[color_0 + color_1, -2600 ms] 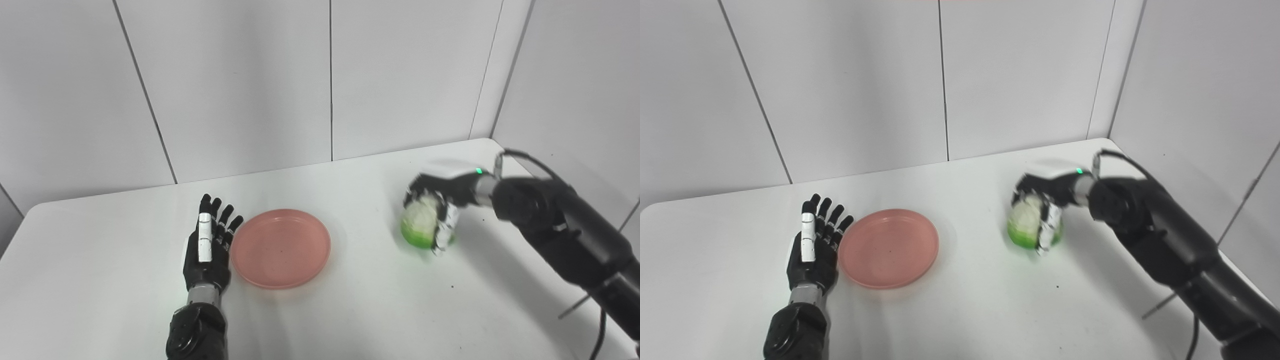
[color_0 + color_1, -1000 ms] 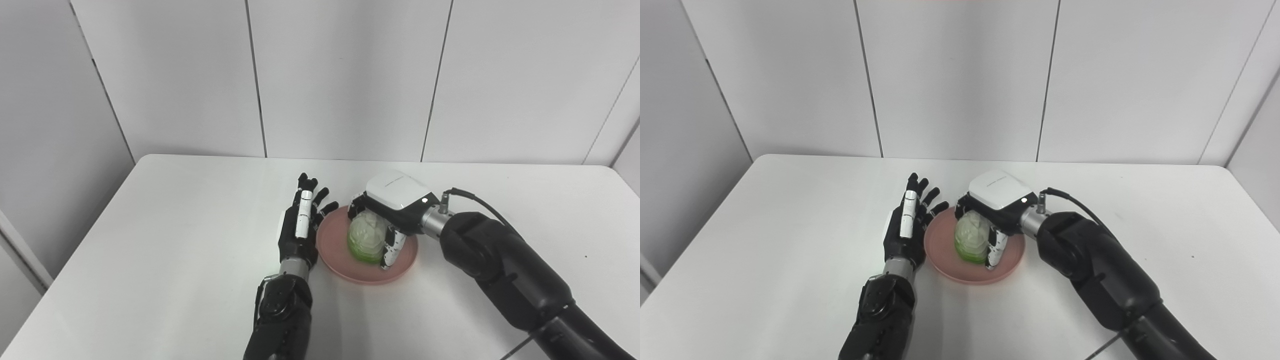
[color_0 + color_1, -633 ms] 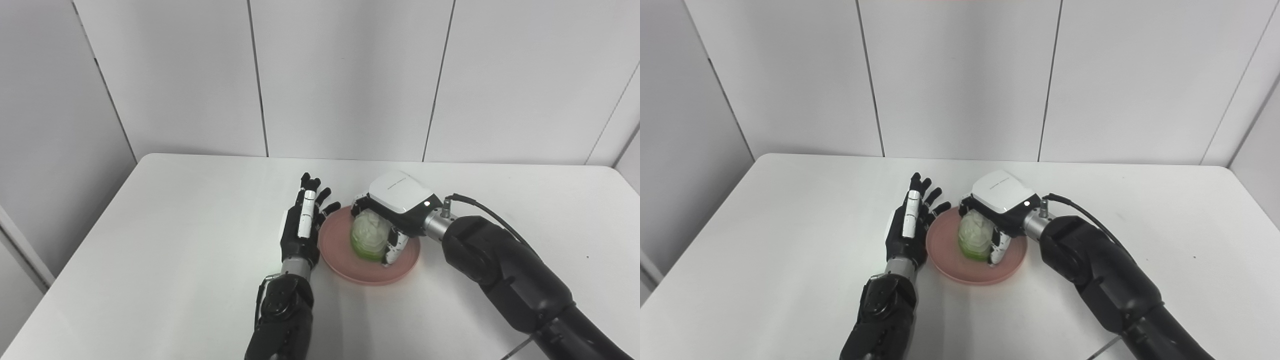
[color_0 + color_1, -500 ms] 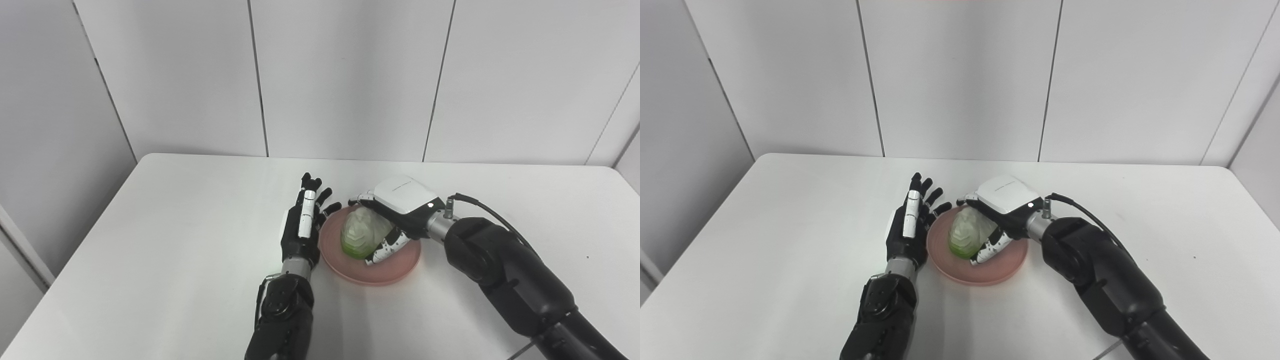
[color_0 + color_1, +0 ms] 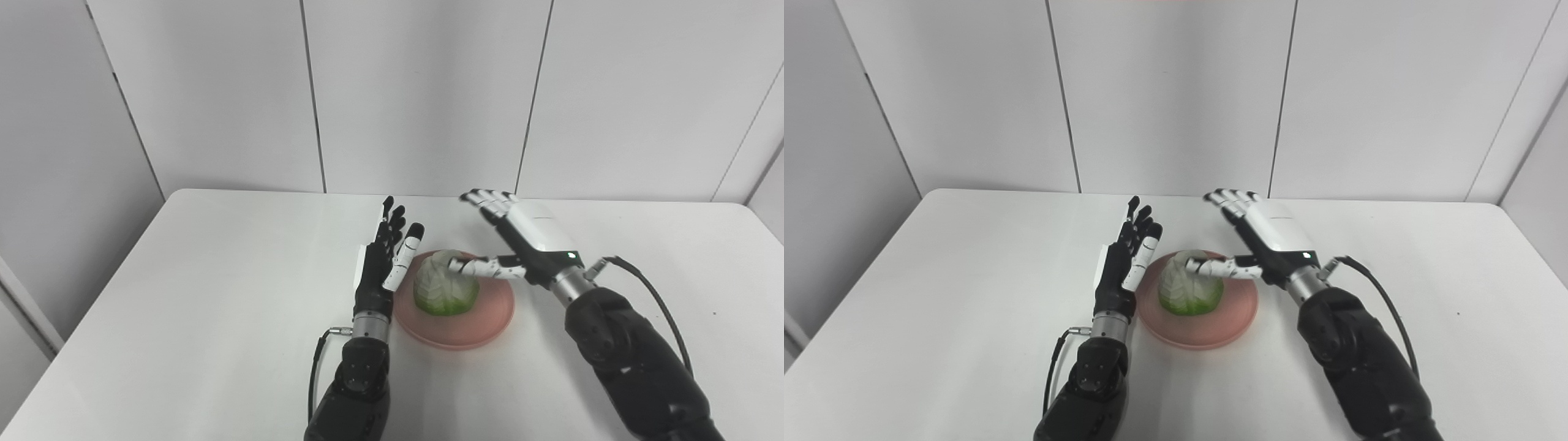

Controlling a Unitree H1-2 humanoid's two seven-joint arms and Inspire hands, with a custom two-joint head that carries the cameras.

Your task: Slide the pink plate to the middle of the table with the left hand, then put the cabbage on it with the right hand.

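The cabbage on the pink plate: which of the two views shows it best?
The left eye view, slightly. There the cabbage lies near the picture's middle, and the right hand crosses only its upper right. The right eye view shows the same cabbage on the pink plate, with the thumb reaching further across its top.

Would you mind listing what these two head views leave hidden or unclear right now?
- Far side of the cabbage: faces away in both views.
- Pink plate centre: covered by the cabbage; its left rim is hidden behind the left hand.
- Right hand: its thumb overlaps the cabbage's top; contact or a gap cannot be told.
- Both arms: cut off by the bottom edge.
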